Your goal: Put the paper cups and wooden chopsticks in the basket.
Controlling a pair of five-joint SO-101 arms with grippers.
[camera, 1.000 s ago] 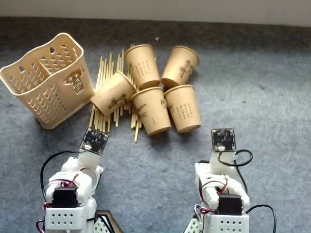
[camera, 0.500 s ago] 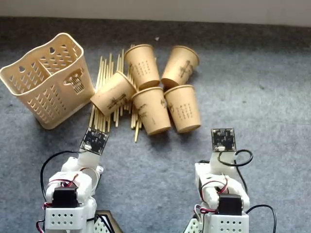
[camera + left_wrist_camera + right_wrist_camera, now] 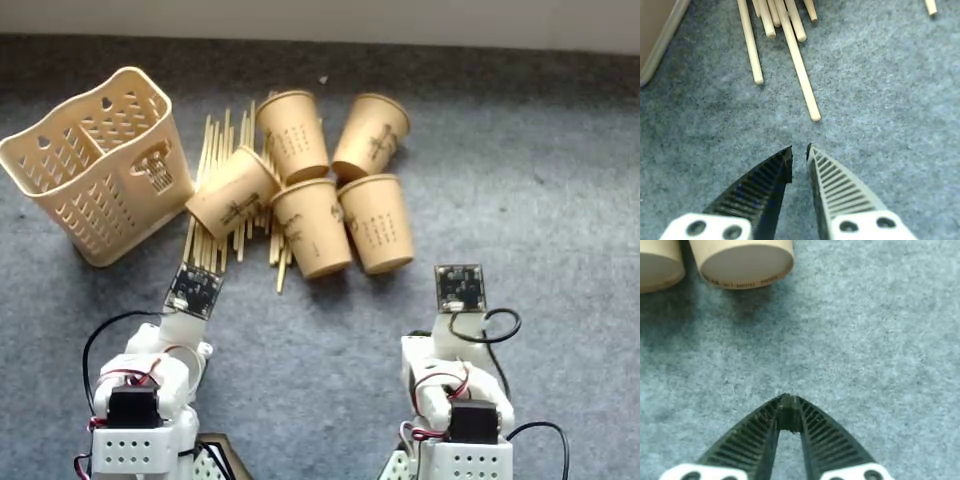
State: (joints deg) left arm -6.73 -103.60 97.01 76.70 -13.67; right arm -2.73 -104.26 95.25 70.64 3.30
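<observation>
Left end effector (image 3: pixel 799 149) released just a crack, empty, short of the wooden chopsticks (image 3: pixel 799 70) lying beside the basket (image 3: pixel 95 215). Right end effector (image 3: pixel 788 399) clenched, empty, near the paper cups (image 3: pixel 312 228). Probably best to open the left wider and pinch one loose stick end.

Print on paper cups (image 3: pixel 312 228) — illegible

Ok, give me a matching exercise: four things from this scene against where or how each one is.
1 basket
2 paper cups
3 wooden chopsticks
4 right gripper

a shut, above bare carpet
b lying on their sides, clustered
c empty, beside the chopsticks
d partly under the cups

Pairs: 1c, 2b, 3d, 4a
</observation>
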